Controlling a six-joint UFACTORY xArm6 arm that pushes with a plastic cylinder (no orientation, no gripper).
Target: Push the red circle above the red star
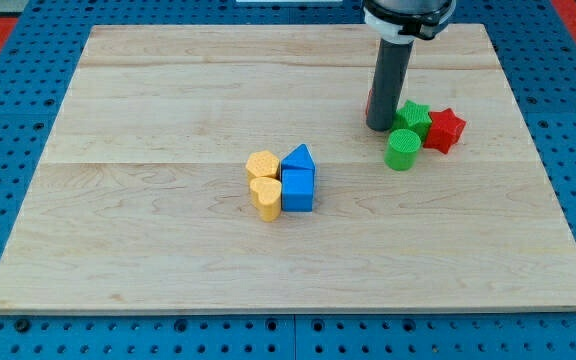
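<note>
My tip [381,127] rests on the board at the view's upper right. Only a thin red sliver of the red circle [369,101] shows, at the rod's left edge; the rod hides the rest. The red star [446,129] lies to the right of the tip. A green star [414,115] sits between the rod and the red star, touching both. A green circle [403,149] lies just below the green star, right and below my tip.
Near the board's middle is a tight cluster: a yellow hexagon [262,165], a yellow heart [265,198], a blue triangle [299,158] and a blue cube [298,189]. The wooden board [168,100] lies on a blue pegboard [8,120].
</note>
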